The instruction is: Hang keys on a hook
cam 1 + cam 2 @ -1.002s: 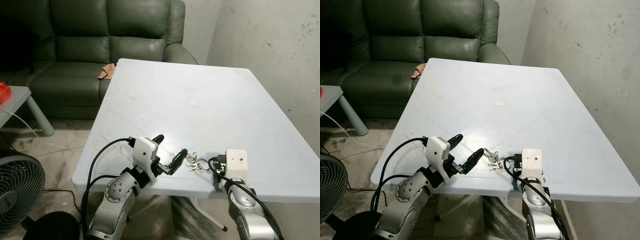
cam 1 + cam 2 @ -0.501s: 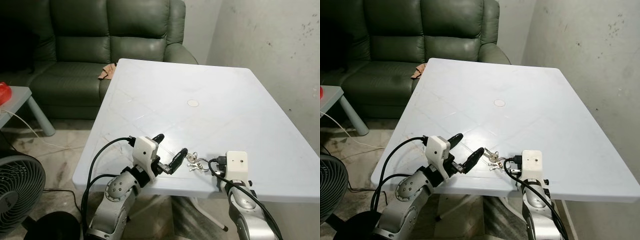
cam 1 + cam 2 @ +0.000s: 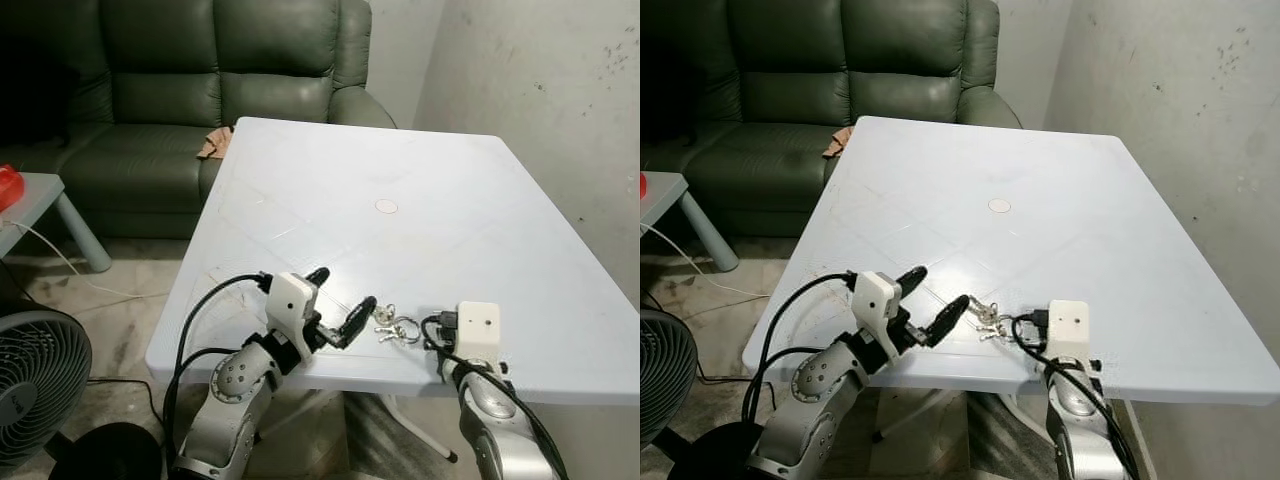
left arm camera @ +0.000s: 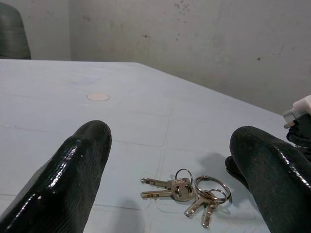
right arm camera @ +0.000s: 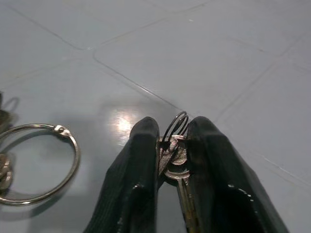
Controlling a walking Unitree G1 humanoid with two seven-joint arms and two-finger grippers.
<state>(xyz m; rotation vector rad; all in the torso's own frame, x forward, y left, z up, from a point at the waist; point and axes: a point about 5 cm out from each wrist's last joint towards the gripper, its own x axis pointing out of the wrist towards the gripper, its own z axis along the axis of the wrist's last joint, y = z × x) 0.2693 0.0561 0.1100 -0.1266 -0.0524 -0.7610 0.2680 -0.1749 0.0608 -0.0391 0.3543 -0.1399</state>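
Down near the front edge of the white table (image 3: 470, 200) lie the keys (image 4: 187, 190): small silver ones on linked rings. The right gripper (image 5: 170, 160) pinches one key and its ring between its fingers. The left gripper (image 3: 343, 306), fingers spread wide, sits just beside the bunch.

right arm: white wrist block (image 3: 477, 331) sits slightly further right along the table's (image 3: 420, 190) near edge than a second ago | right gripper (image 5: 168, 160): now pinching one key and its small ring | keys (image 3: 393, 325): bunch and large ring still where they were on the table
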